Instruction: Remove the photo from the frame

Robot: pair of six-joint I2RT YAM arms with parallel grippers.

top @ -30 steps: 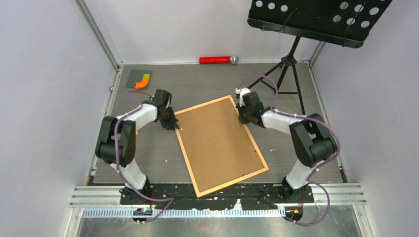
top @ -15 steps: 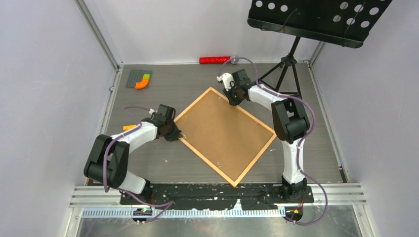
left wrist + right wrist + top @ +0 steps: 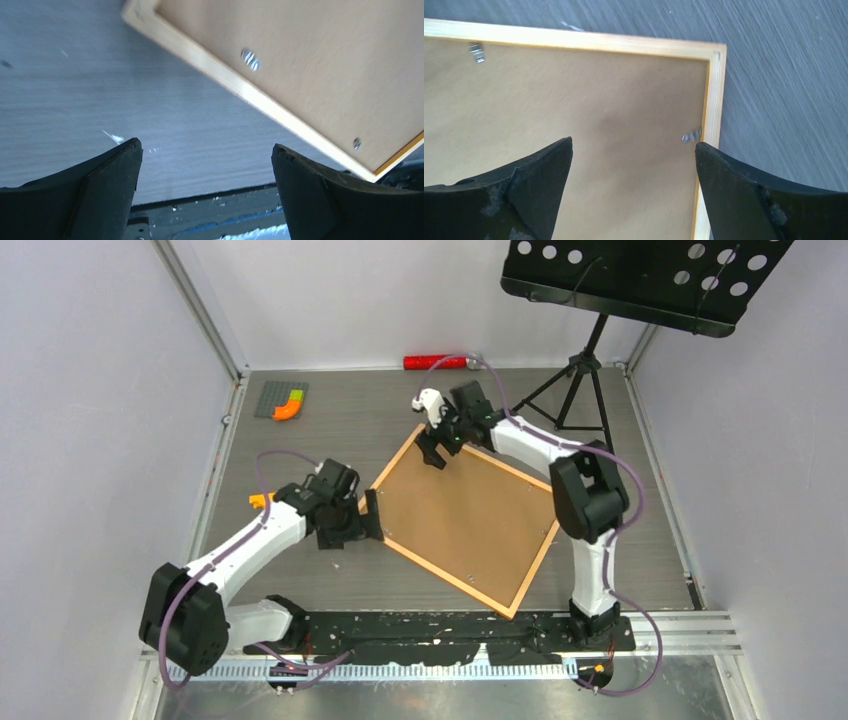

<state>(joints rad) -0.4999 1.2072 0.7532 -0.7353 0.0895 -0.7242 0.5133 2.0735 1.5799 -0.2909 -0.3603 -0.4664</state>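
The frame (image 3: 442, 573), thin orange border, lies face down on the table, turned like a diamond. Its brown backing board (image 3: 470, 520) faces up and hides the photo. My left gripper (image 3: 372, 515) is open at the frame's left corner. In the left wrist view its fingers (image 3: 206, 146) span bare table, with the frame's edge (image 3: 270, 106) just beyond them. My right gripper (image 3: 435, 450) is open over the far corner. In the right wrist view it (image 3: 634, 142) hovers above the backing board (image 3: 599, 110) beside the frame's edge (image 3: 716, 100). Neither gripper holds anything.
Small metal tabs (image 3: 691, 136) (image 3: 250, 59) sit along the board's rim. A music stand (image 3: 640, 280) on a tripod (image 3: 580, 390) stands at the back right. A red cylinder (image 3: 435, 362) lies by the back wall. A grey plate with coloured bricks (image 3: 283, 400) is back left.
Both grippers went from shut to open. The frame turned further anticlockwise and slid right. The right gripper moved left along the far side; the left arm stretched out low.
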